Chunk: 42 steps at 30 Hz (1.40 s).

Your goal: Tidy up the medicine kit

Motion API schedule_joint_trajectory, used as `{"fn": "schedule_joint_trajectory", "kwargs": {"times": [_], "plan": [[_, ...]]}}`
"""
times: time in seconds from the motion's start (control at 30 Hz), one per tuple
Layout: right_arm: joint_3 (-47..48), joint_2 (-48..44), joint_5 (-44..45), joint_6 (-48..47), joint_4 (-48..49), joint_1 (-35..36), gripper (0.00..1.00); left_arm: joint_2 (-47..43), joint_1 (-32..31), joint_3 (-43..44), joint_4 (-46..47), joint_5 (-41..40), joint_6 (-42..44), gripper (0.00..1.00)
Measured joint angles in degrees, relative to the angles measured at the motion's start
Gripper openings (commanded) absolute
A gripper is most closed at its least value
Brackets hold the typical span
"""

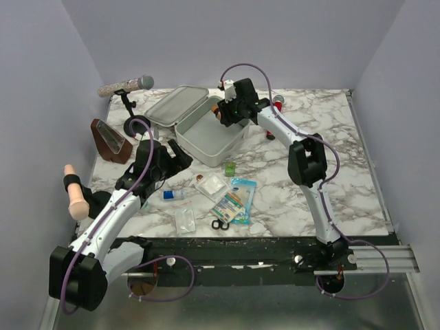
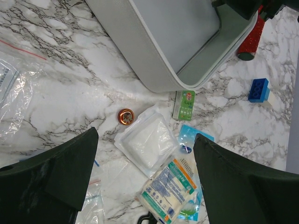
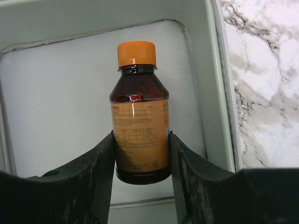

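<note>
Right wrist view: right jaws clamp an amber bottle, cap leading, over the open medicine kit; left jaws gape out of view.

Glossy amber bottle, matt medicine kit, smooth marble-look table

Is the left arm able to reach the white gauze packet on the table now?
Probably yes. The left gripper hangs open to the left of the gauze packet, which lies flat on the table with nothing on top of it.
</note>
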Motion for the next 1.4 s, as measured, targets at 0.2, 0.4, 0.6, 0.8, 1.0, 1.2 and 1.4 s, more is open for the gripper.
{"fn": "schedule_joint_trajectory", "kwargs": {"times": [0.2,0.4,0.6,0.8,1.0,1.2,1.4], "plan": [[-2.49,0.04,2.51,1.55,-0.76,0.0,0.39,0.0,0.0,-0.92,1.4,0.04,-0.92,0.94],[-20.74,-7.91,5.05,3.52,3.98,0.04,0.38,0.11,0.0,-2.25,2.49,0.31,-1.86,0.94],[-36.09,-18.49,6.01,5.95,8.5,0.04,0.38,0.09,0.0,-3.5,3.82,0.83,-2.51,0.94],[-41.38,-22.21,6.99,8.11,10.4,0.04,0.38,0.11,0.0,-3.91,4.87,1.27,-2.71,0.94],[-33.2,-19.12,11.34,8.7,9.49,0.04,0.39,0.39,-0.02,-3.91,5.35,1.38,-2.73,0.94],[-22.67,-12.5,16.26,9.42,8.33,-0.52,0.4,0.46,-0.02,-3.91,5.4,1.38,-2.69,0.94],[-18.45,-7.19,19.23,10.4,5.49,-1.53,0.48,2.03,-0.02,-3.91,5.4,1.38,-2.67,0.94]]}}
